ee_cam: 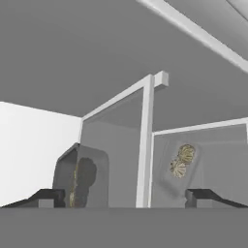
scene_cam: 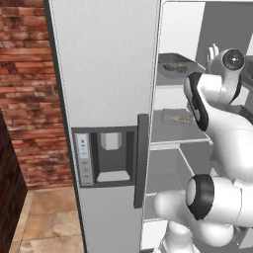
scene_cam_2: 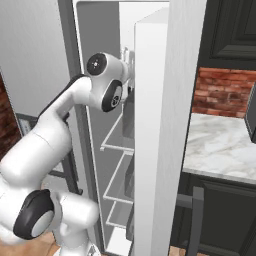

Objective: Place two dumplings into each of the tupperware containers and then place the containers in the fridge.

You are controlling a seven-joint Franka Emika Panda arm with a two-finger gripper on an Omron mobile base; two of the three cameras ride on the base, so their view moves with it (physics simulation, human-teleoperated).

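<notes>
The fridge (scene_cam: 108, 74) stands with its right door open, and my arm reaches into it at upper-shelf height. One grey tupperware container (scene_cam: 174, 63) sits on the upper shelf with two dumplings (scene_cam: 175, 67) in it. The other container (scene_cam: 177, 118) lies on the shelf below, also holding dumplings. In the rolled hand view, one container (ee_cam: 94, 189) is close by the left fingertip, its dumplings (ee_cam: 77, 186) in shadow. The second container (ee_cam: 167, 186) lies beyond a shelf edge with two dumplings (ee_cam: 180, 161). My gripper (ee_cam: 125, 196) is open, its fingers wide apart and holding nothing.
The closed left door carries a dispenser panel (scene_cam: 111, 153) and a dark vertical handle (scene_cam: 142, 158). The open right door (scene_cam_2: 165, 125) stands close beside my arm. A brick wall (scene_cam: 24, 74) is to the left. A marble counter (scene_cam_2: 225, 145) is to the right.
</notes>
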